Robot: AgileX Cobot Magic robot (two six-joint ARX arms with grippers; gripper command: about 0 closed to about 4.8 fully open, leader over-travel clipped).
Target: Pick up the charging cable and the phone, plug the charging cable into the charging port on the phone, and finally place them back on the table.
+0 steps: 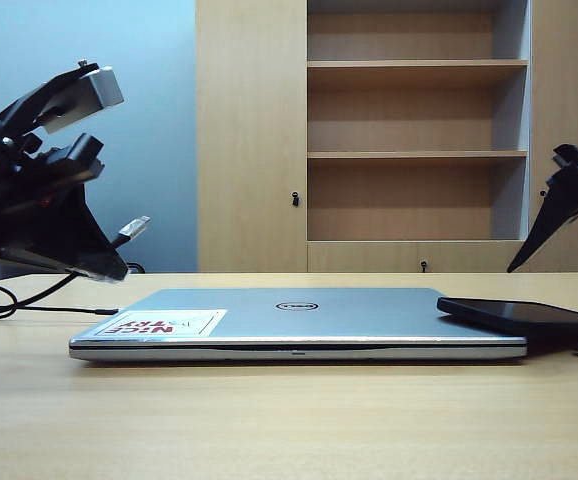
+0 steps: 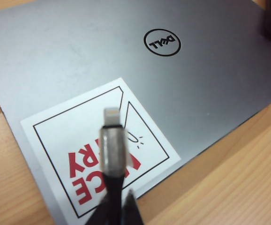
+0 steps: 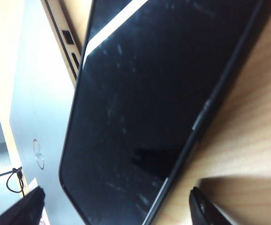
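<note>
1. Left gripper (image 1: pixel 119 245), at nine o'clock in the exterior view, hangs above the counter (image 1: pixel 269 420). Jaws clamped on the charging cable (image 2: pixel 111 154) just behind its plug; the silver-white tip sticks out toward the laptop (image 1: pixel 299 320). The rest of the cord trails off the left edge of the counter.
2. Cable judged light and limp. Only the short stub past the jaws will stay stiff, so the hold close to the plug looks right for aiming it.
3. Laptop lies closed at centre, red-and-white sticker (image 2: pixel 98 150) on its lid.
4. The phone (image 1: pixel 524 315) sits at three o'clock, screen up, one end propped on the laptop's right edge, the other reaching out over the counter. So it is tilted, not flat.
5. Right gripper (image 3: pixel 116 206) is close above the phone, jaws wide apart, one fingertip to each side of its width, not yet touching.
6. Phone judged rigid, thin, glossy, likely slippery, with fragile glass. Best taken across the long edges with moderate squeeze, leaving the short ends free. Charging port not discernible here.
</note>
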